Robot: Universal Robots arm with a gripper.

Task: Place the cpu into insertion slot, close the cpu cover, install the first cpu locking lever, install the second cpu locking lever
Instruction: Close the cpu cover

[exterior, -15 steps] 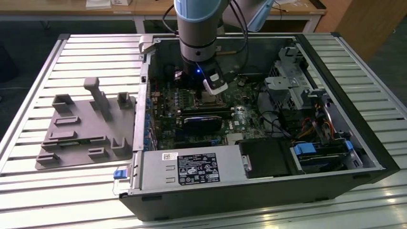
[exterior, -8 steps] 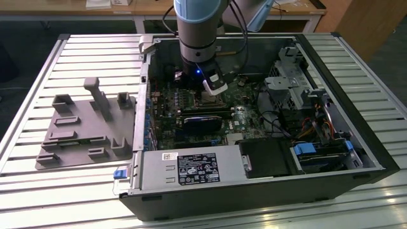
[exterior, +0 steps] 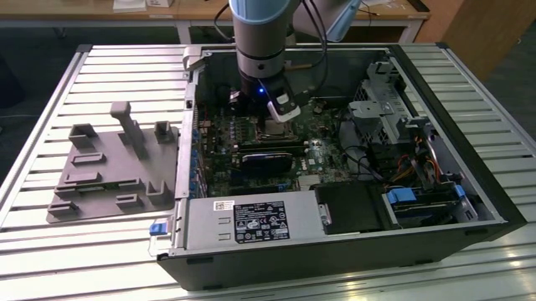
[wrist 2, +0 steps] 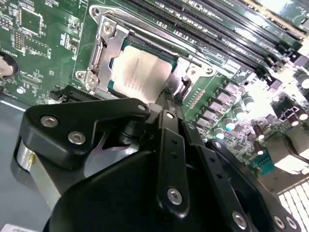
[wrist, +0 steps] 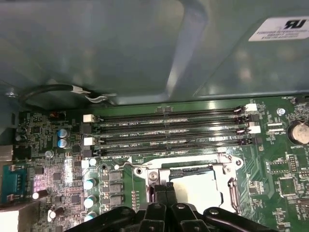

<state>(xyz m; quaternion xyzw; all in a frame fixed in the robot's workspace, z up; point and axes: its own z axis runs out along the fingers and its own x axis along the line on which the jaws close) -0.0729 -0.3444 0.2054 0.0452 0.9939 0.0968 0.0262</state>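
Proximity governs this moment: the end effector (wrist: pixel 162 189) hangs just beside the chip (wrist: pixel 200 189), at the corner of the socket (wrist 2: pixel 149 50) where a thin wire lever (wrist: pixel 129 165) bends round. The chip therefore lies a little past the tips and to one side, rather than straight beneath them. It sits flat inside the socket, its dull metal top showing through the window of the silver cover frame (wrist 2: pixel 103 46), which appears to lie down over it. The end effector's two dark fingers (wrist: pixel 155 193) are drawn together with only a thin seam between them; whether they pinch the lever or nothing at all cannot be told. The lever's visible stretch runs roughly parallel to the long black memory slots (wrist: pixel 169 128), along the socket edge that faces them. The exterior view gives the wider setting: the arm reaches straight down into the open computer case (exterior: pixel 335 260) on the slatted surface (exterior: pixel 84 263), with a grey fixture plate (exterior: pixel 100 182) well apart toward the exterior view's left. The first wrist view gives the finger seam and the lever's hook, while the second wrist view gives the chip's top and the frame's screws, with black linkage in front of the tips.
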